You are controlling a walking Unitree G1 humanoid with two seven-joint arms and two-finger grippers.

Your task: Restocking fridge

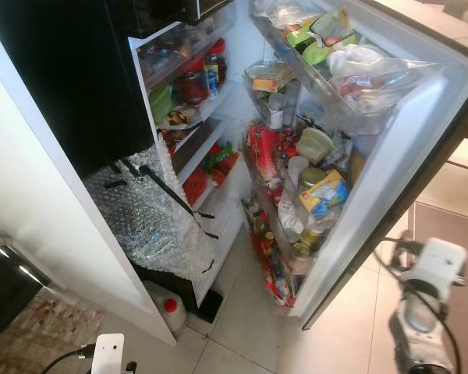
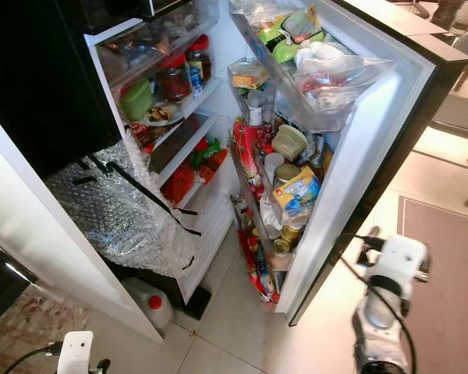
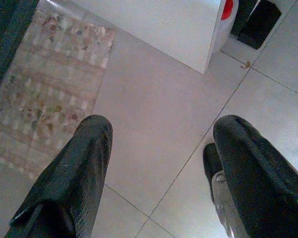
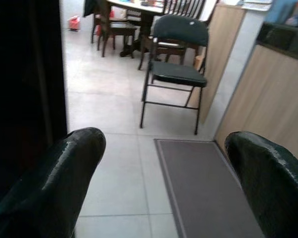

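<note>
While the fridge [image 1: 218, 156] stands open ahead, its door [image 1: 390, 179] is swung out to the right, and the door racks are seen packed with bottles, jars and packets. Red-lidded jars [image 1: 193, 78] are kept on an inner shelf, and bubble wrap [image 1: 148, 210] is draped over the lower front. A white jug [image 2: 150, 302] with a red cap sits on the tiled floor beside the fridge base.

From the left wrist, the left gripper [image 3: 159, 163] is seen released, fingers spread above bare tiles (a patterned rug [image 3: 44, 84] lies near).

From the right wrist, the right gripper [image 4: 164, 183] is likewise spread and grasps nothing; a folding chair [image 4: 176, 64] and a grey mat [image 4: 203, 188] are seen beyond.
</note>
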